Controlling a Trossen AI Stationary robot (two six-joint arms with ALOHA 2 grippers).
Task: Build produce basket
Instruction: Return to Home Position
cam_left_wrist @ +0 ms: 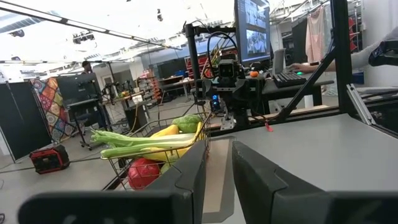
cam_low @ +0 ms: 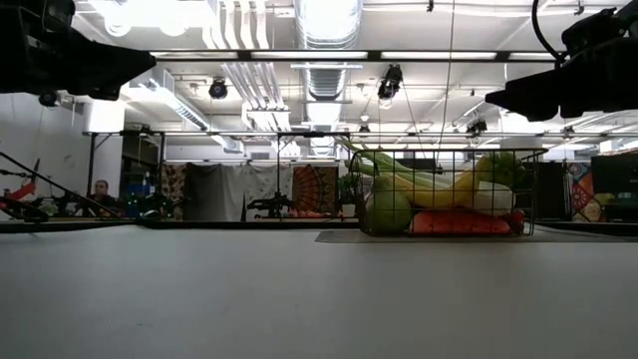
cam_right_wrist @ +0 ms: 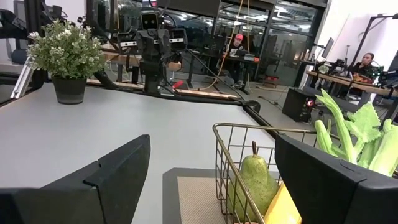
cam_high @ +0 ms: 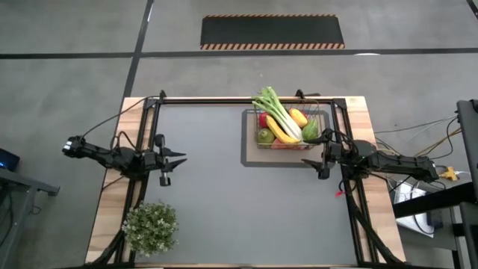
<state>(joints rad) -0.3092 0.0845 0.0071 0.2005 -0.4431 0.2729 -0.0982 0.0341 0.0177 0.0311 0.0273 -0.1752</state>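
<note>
The wire basket [cam_high: 284, 128] stands on a tan mat with a dark grey border at the table's far right. It holds a long leek [cam_high: 278, 112], a banana [cam_high: 280, 131], a green pepper [cam_high: 310, 131], a red fruit [cam_high: 262, 119] and a green pear-shaped fruit [cam_right_wrist: 255, 180]. It also shows in the low view [cam_low: 444, 194] and in the left wrist view [cam_left_wrist: 155, 149]. My left gripper [cam_high: 181, 158] hangs above the table's left middle, slightly open and empty. My right gripper [cam_high: 312, 159] hangs wide open and empty just in front of the basket's near right corner.
A bushy potted plant [cam_high: 151, 226] stands at the near left corner. A wide bare stretch of grey table [cam_high: 224, 202] lies between the arms. Black frame rails [cam_high: 246, 100] run along the far and side edges. People sit at desks in the room beyond.
</note>
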